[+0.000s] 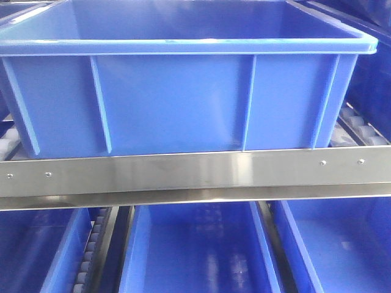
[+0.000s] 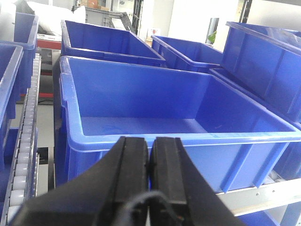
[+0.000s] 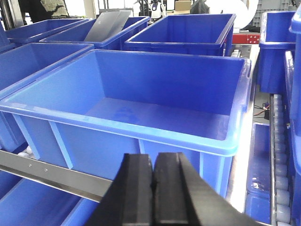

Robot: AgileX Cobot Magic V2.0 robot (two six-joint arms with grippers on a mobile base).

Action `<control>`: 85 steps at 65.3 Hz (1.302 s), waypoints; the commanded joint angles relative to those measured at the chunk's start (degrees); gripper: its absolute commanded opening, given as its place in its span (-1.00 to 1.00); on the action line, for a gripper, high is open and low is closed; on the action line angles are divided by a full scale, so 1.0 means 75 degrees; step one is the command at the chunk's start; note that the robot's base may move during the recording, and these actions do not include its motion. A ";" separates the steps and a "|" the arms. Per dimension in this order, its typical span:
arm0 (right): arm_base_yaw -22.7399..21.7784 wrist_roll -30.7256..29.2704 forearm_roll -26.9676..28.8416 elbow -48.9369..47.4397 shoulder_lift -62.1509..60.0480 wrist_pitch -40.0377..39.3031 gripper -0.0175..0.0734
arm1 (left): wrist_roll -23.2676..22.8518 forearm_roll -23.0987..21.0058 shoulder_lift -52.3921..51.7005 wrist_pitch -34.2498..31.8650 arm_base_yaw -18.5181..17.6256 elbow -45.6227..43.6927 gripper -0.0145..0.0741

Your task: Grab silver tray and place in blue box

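Both pincers are pressed closed, holding nothing: the left pincer point(image 2: 149, 162) and right pincer point(image 3: 153, 181) each sit just before the blue box point(image 1: 183, 97). The tray point(image 3: 107, 24) leans in a crate far beyond the right pincer.

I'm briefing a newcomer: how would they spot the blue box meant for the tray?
Find the steel rail fronting the upper shelf. The blue box sits right behind it, centred, empty, and nearest both shut pincers, unlike the crates beside, behind and below.
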 commanded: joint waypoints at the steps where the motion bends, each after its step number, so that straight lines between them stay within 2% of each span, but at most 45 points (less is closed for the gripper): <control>1: 0.0005 -0.0097 -0.0058 -0.0193 0.0062 -0.0636 -0.50 | 0.0004 -0.0005 0.0084 -0.0594 -0.0053 -0.0209 -0.69; 27: -0.0137 -0.0097 -0.0202 0.0123 0.0055 -0.0831 -0.50 | 0.0004 -0.0019 0.0084 -0.0594 -0.0053 -0.0209 -0.69; 40: -0.1767 -0.0090 -0.0983 0.1602 -0.0433 -0.2700 -0.50 | 0.0004 -0.0019 0.0084 -0.0594 -0.0053 -0.0209 -0.69; 44: -0.2332 -0.0051 -0.0983 0.2049 -0.0698 -0.2886 -0.50 | 0.0004 -0.0019 0.0084 -0.0594 -0.0053 -0.0209 -0.69; 48: -0.2590 0.0100 -0.0983 0.2353 -0.0979 -0.2969 -0.50 | 0.0004 -0.0019 0.0084 -0.0594 -0.0053 -0.0209 -0.69; 61: -0.2617 0.0395 -0.1089 0.3073 -0.2047 -0.2833 -0.50 | 0.0004 -0.0019 0.0084 -0.0594 -0.0053 -0.0209 -0.69; 68: -0.2617 0.0386 -0.1387 0.3062 -0.2039 -0.2690 -0.50 | 0.0004 -0.0019 0.0084 -0.0594 -0.0053 -0.0209 -0.69; 85: -0.2609 0.0386 -0.1397 0.3062 -0.2039 -0.2698 -0.50 | 0.0004 -0.0019 0.0084 -0.0594 -0.0053 -0.0209 -0.69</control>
